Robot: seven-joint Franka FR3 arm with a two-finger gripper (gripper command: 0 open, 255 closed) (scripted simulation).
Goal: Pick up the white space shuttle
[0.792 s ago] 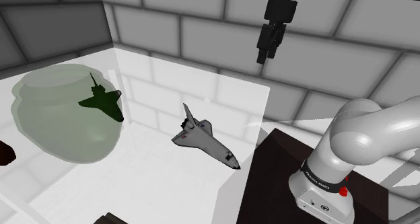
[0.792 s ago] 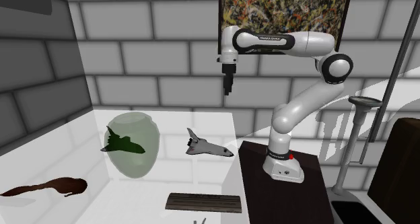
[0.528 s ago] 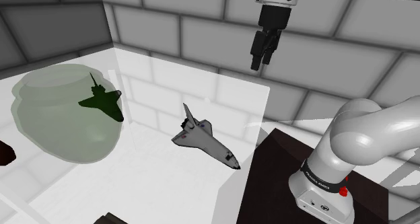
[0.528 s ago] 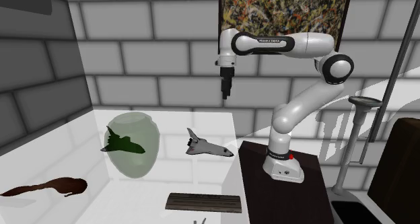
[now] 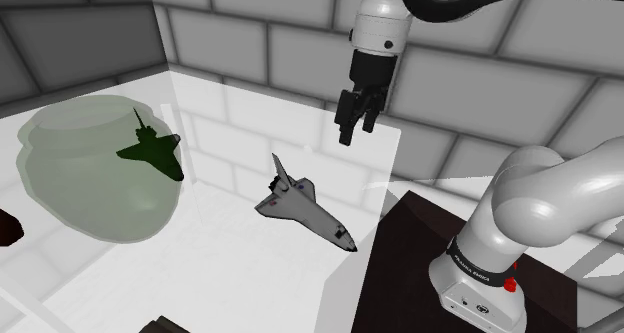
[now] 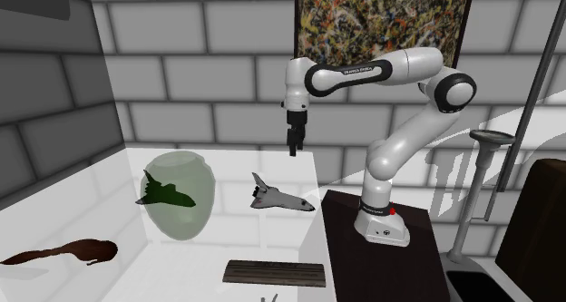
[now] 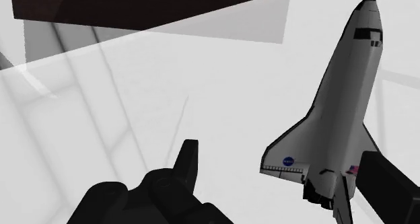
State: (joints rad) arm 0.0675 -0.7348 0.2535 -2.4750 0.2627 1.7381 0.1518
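Note:
The white space shuttle (image 5: pixel 300 209) (image 6: pixel 277 197) lies on the glossy white tabletop (image 5: pixel 220 281), nose toward the stand and tail fin up. My black gripper (image 5: pixel 350 136) (image 6: pixel 294 149) hangs well above the table, nearly over the shuttle, pointing down. In the wrist view the shuttle (image 7: pixel 340 115) shows from above with its black-edged wings and dark nose tip. The gripper (image 7: pixel 279 154) is open: its fingers (image 7: pixel 188 163) stand apart and touch nothing, and the shuttle's tail end sits near the other finger.
A translucent green jar (image 5: pixel 80 181) (image 6: pixel 181 205) stands at the shoulder view's left with a dark shuttle (image 5: pixel 152 151) against it. A brown object (image 6: pixel 63 252) and a dark slatted piece (image 6: pixel 275 273) lie near the table's front. The dark stand (image 5: pixel 420 271) borders the table.
The gripper has come down and shifted toward the shoulder view's left, closer to the white shuttle. The shuttle and jar have not moved.

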